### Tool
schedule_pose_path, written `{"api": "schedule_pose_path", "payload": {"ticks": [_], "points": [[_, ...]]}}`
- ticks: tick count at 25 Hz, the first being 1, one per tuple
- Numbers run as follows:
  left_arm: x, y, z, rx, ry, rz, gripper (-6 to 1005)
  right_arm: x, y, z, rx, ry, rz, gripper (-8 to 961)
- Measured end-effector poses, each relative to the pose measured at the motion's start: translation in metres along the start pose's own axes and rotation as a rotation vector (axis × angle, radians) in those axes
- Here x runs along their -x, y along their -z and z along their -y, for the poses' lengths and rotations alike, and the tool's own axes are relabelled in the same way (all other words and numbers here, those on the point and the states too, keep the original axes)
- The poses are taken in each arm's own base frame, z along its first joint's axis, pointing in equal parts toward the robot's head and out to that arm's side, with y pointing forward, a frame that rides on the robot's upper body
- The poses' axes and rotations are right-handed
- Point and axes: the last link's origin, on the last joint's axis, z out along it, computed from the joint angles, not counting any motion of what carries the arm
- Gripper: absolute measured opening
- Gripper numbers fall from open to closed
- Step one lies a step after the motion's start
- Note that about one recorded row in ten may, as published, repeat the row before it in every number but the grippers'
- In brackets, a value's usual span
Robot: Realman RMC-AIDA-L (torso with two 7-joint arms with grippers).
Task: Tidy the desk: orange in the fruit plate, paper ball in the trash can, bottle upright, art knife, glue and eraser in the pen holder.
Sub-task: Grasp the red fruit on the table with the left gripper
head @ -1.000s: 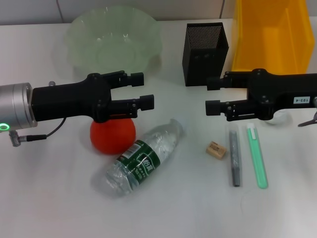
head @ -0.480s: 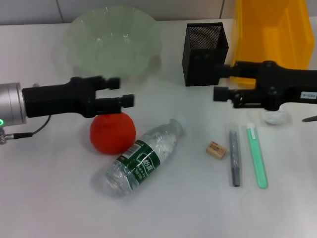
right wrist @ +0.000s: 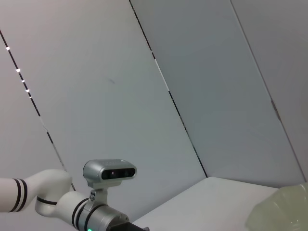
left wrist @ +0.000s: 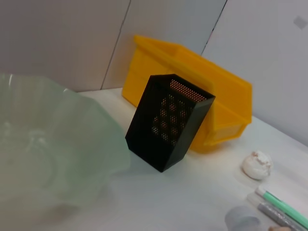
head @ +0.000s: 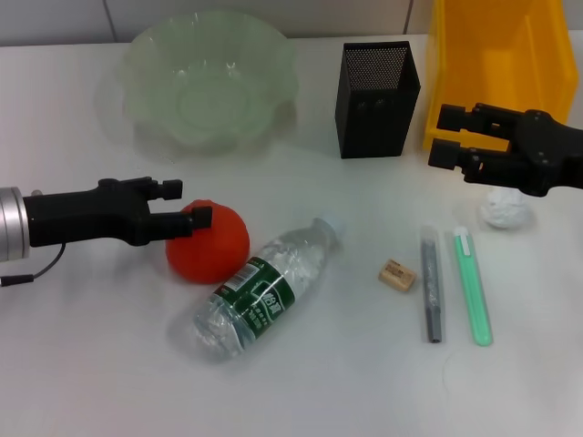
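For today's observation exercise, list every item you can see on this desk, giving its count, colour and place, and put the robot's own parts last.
fruit plate: 1, pale green, far left, nothing in it.
pen holder: 1, black mesh, far centre, upright.
trash can: 1, yellow, far right.
orange: 1, red-orange, left of centre.
bottle: 1, clear with a green label, lying beside the orange.
eraser: 1, tan, right of the bottle.
grey stick: 1, right of the eraser.
green stick: 1, beside the grey stick.
paper ball: 1, white, near right edge.
left gripper: 1, black, open, at the orange.
right gripper: 1, black, open, over the paper ball.
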Motion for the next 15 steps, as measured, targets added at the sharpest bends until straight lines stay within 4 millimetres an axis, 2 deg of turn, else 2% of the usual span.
{"api": "schedule_pose_path", "payload": {"ticks": [7,12,15], "points": [[0.015,-0.010,-0.002,-0.011,-0.011,0.015,801,-0.001,-0.003,-0.001,0.009,-0.003,-0.002,787],[0.017,-0.017,-0.002,-0.007,-0.028,0.046,801,-0.001,-0.002,-0.001,0.006,-0.006,0.000,787],[0.017,-0.019,-0.003,0.002,-0.040,0.062,729,-0.001,-0.002,-0.001,0.005,-0.007,0.001,787]]}}
